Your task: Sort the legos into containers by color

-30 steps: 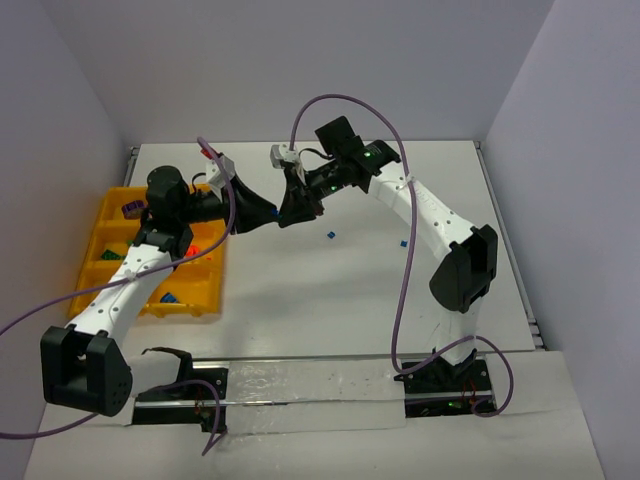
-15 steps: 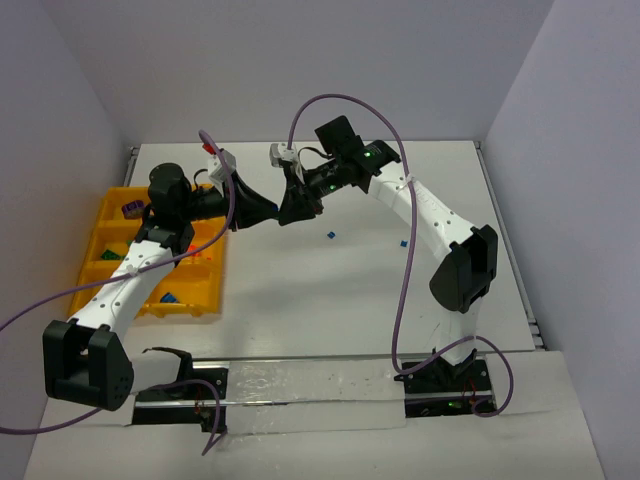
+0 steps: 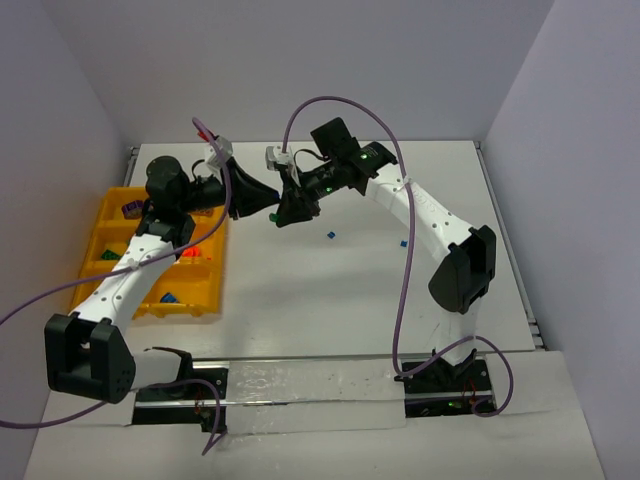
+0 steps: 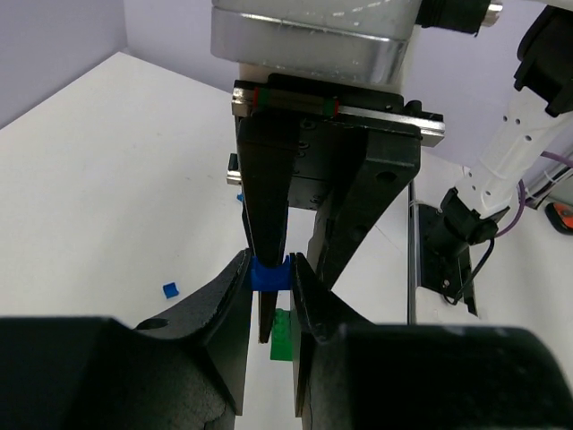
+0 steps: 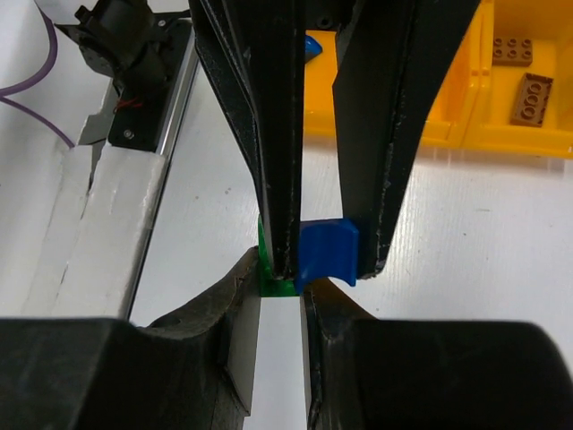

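My two grippers meet tip to tip above the table's back middle. The left gripper (image 3: 268, 203) (image 4: 269, 271) is shut on a small blue lego (image 4: 269, 274) (image 5: 327, 252). The right gripper (image 3: 285, 212) (image 5: 280, 270) is shut on a small green lego (image 5: 268, 273) (image 4: 283, 334), which sits a little apart from the blue one. The yellow tray of containers (image 3: 107, 218) (image 5: 457, 121) lies at the left, under the left arm. Its bins hold purple (image 3: 131, 209), red (image 3: 190, 252), green (image 3: 108, 255) and blue (image 3: 168, 297) legos.
Two loose blue legos (image 3: 329, 235) (image 3: 404, 242) lie on the white table to the right of the grippers; one (image 4: 168, 289) shows in the left wrist view. Purple cables loop over both arms. Walls close the table at the back and sides.
The left gripper's jaws have narrowed onto the blue lego. The left gripper has shifted slightly toward the back.
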Motion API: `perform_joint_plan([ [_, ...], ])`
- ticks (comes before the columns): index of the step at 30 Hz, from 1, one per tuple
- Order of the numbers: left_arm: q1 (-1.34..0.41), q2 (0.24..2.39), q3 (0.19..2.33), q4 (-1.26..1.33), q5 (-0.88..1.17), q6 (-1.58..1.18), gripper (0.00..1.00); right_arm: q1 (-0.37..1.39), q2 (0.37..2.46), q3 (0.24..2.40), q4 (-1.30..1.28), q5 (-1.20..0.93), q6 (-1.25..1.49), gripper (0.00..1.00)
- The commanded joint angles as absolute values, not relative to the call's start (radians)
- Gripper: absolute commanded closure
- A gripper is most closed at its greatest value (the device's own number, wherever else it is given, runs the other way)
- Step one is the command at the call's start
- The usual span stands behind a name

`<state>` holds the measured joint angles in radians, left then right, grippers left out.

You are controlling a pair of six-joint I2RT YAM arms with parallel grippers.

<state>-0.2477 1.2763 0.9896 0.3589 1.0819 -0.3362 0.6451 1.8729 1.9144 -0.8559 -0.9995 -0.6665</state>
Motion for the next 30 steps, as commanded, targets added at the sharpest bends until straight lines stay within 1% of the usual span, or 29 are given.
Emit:
perform_joint_plan([
  [1, -0.208, 1.207, 1.023, 0.163, 1.085, -0.190, 1.00, 0.621, 1.863, 1.899, -0.818, -0.984, -0.632, 1.00],
  [4, -0.159, 1.158, 1.011, 0.010, 1.091, -0.089, 1.00, 0.600, 1.844, 1.872, -0.809, -0.963, -0.632, 1.00],
  [7, -0.018, 1.116, 1.023, -0.297, 1.101, 0.123, 1.00, 0.573, 1.827, 1.842, -0.796, -0.934, -0.627, 1.00],
  [8, 0.062, 1.109, 1.038, -0.415, 1.094, 0.206, 1.00, 0.563, 1.823, 1.833, -0.795, -0.930, -0.622, 1.00],
  [9, 0.086, 1.108, 1.056, -0.480, 1.079, 0.259, 1.00, 0.559, 1.822, 1.829, -0.794, -0.925, -0.620, 1.00],
  [10, 0.145, 1.111, 1.079, -0.641, 1.058, 0.386, 1.00, 0.556, 1.818, 1.823, -0.791, -0.913, -0.618, 1.00],
  [12, 0.239, 1.129, 1.112, -0.862, 0.988, 0.558, 1.00, 0.552, 1.810, 1.803, -0.776, -0.896, -0.614, 1.00],
  [14, 0.329, 1.148, 1.126, -1.033, 0.940, 0.695, 1.00, 0.552, 1.802, 1.786, -0.750, -0.886, -0.604, 1.00],
  [16, 0.387, 1.168, 1.135, -1.126, 0.925, 0.786, 1.00, 0.552, 1.801, 1.779, -0.724, -0.880, -0.587, 1.00],
  [18, 0.458, 1.184, 1.114, -1.190, 0.899, 0.871, 1.00, 0.552, 1.805, 1.783, -0.692, -0.868, -0.554, 1.00],
  [22, 0.497, 1.145, 1.042, -1.199, 0.815, 0.920, 0.99, 0.552, 1.825, 1.804, -0.669, -0.862, -0.537, 1.00],
  [26, 0.499, 1.109, 0.951, -1.109, 0.734, 0.872, 0.98, 0.552, 1.827, 1.795, -0.624, -0.854, -0.494, 1.00],
  [30, 0.499, 1.096, 0.882, -0.965, 0.639, 0.788, 0.92, 0.552, 1.827, 1.788, -0.601, -0.852, -0.468, 1.00],
])
